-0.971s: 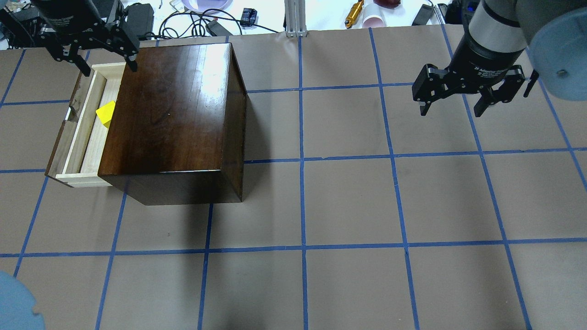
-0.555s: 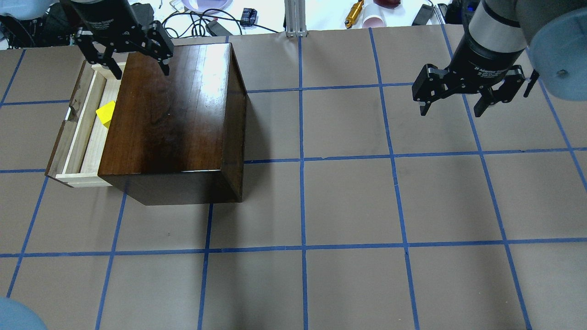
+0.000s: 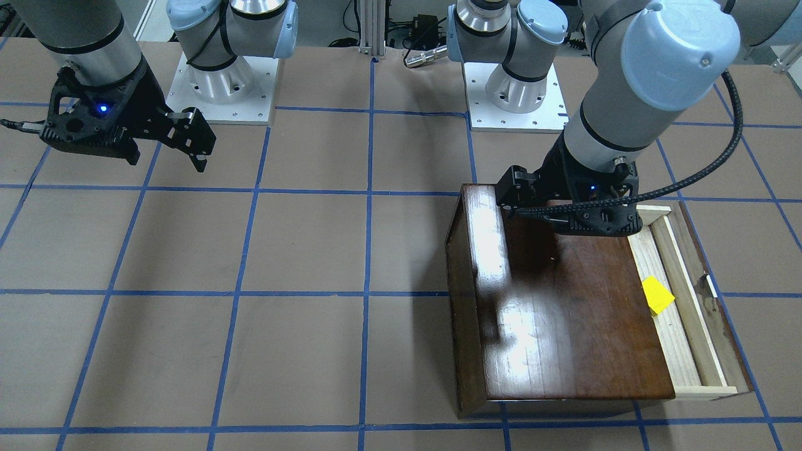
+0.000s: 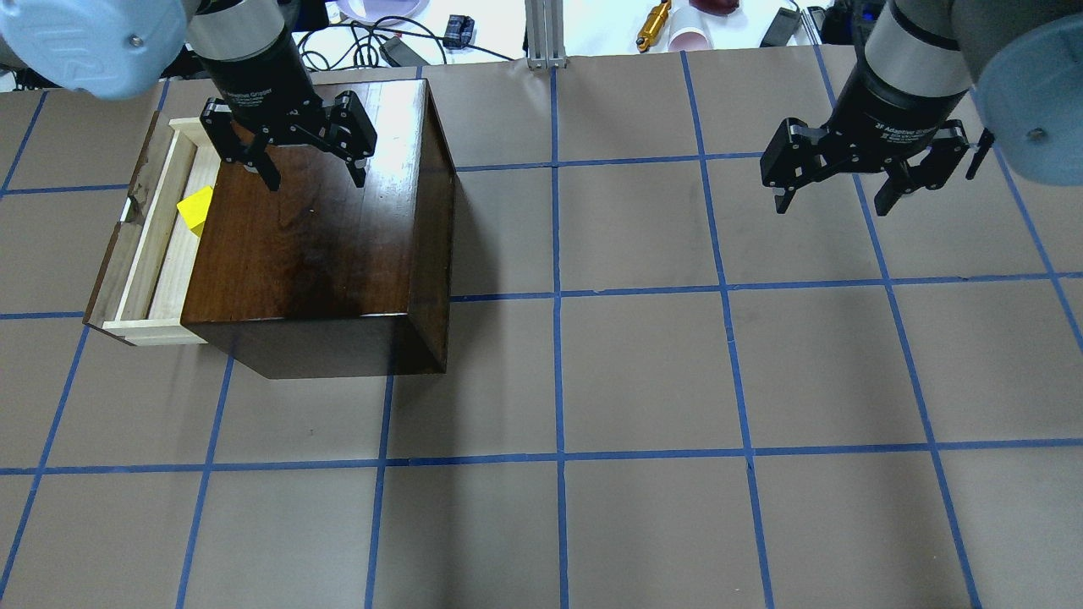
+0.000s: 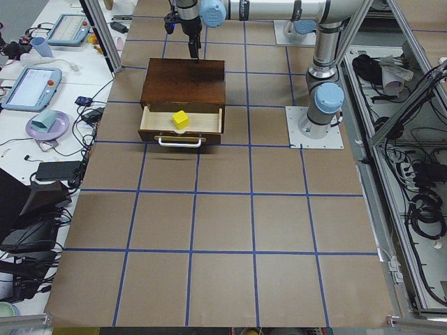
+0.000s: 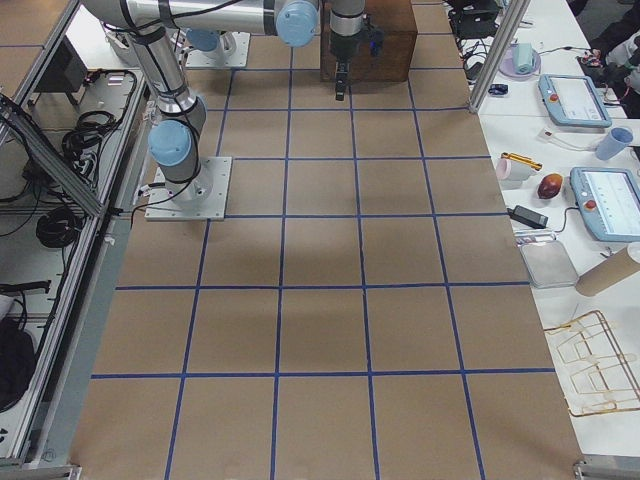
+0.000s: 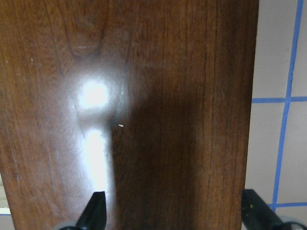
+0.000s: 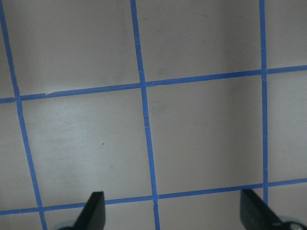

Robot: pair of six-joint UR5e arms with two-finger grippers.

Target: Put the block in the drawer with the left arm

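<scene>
Looking at this, we'd call the job basically done: the block (image 4: 195, 210) sits in the drawer (image 4: 144, 254), which sticks out left of the box (image 4: 321, 237), so the tray is reachable from above. Our left gripper (image 4: 315, 179) hovers over the box top, spread wide, holding and touching nothing. The right gripper (image 4: 833, 207) hangs far right, wide and empty.

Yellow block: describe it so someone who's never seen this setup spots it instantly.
Find the glossy dark-brown wooden box on the blue-gridded table. A pale raw-wood drawer stands pulled out of one side. The block lies in that drawer, close to the box: small, bright yellow, the only brightly coloured thing among brown and pale wood.
</scene>
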